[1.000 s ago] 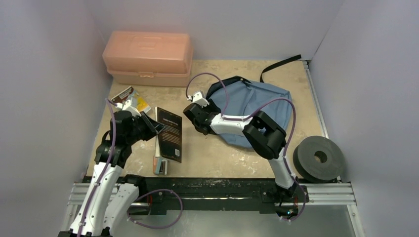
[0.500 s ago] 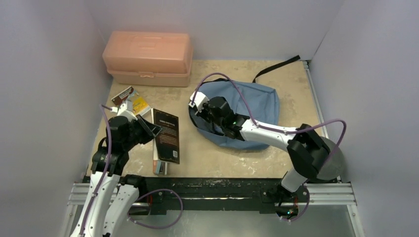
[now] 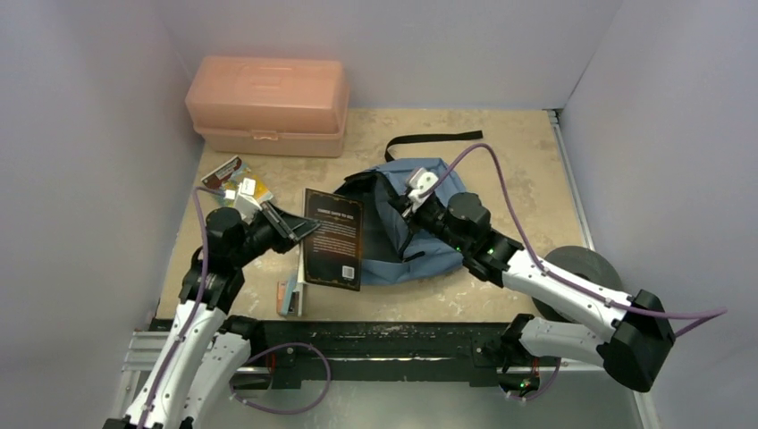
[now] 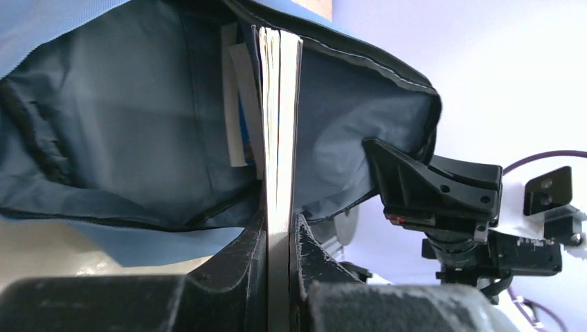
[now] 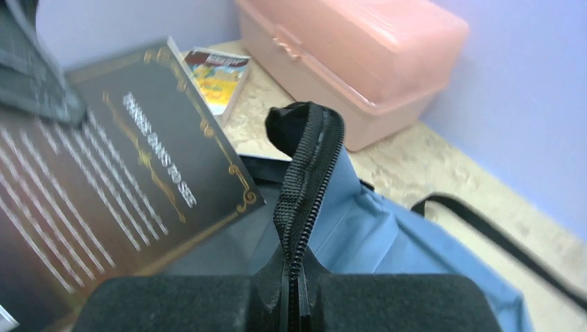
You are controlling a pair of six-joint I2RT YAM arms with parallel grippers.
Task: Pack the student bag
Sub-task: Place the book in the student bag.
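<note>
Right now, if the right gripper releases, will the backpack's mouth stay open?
Probably not: the blue backpack drapes limp from the zipper edge pinched by the right gripper. Seemingly light, it may slide when the black book in the left gripper pushes in.

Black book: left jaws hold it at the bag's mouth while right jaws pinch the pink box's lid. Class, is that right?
No: the right jaws pinch the zipper edge of the student bag, not the pink box, as the right wrist view shows.

Student bag (image 3: pixel 384 264): soft dusty-blue backpack, mid-table, dark-lined mouth open toward left, black strap behind.
</note>
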